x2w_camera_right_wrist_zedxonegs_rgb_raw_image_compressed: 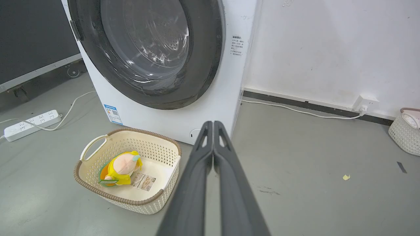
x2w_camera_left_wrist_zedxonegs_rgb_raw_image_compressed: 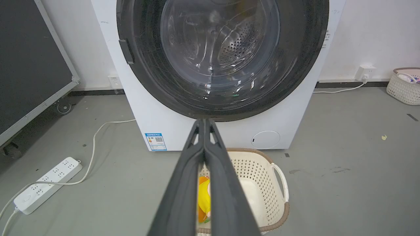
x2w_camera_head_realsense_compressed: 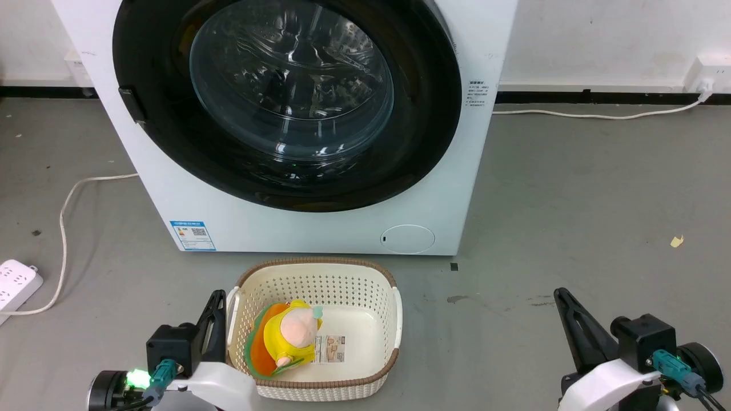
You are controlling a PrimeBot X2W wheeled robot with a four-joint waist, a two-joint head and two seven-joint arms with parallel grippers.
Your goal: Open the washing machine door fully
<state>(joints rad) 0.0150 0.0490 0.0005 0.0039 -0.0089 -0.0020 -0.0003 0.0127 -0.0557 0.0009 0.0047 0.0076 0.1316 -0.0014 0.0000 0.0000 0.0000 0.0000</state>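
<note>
The white washing machine stands on the grey floor ahead of me. Its round glossy black door lies flush against the front, closed, with the clear glass bowl at centre and a small dark tab on its left rim. In the wrist views the door looks the same, the steel drum visible through the glass. My left gripper is shut and empty, low beside the basket. My right gripper is shut and empty, over bare floor at the right. Both are well short of the door.
A cream perforated basket holding a yellow plush toy sits right in front of the machine. A white power strip and cable lie at the left. A wall cable runs right. Another basket stands far right; a dark wheeled board stands left.
</note>
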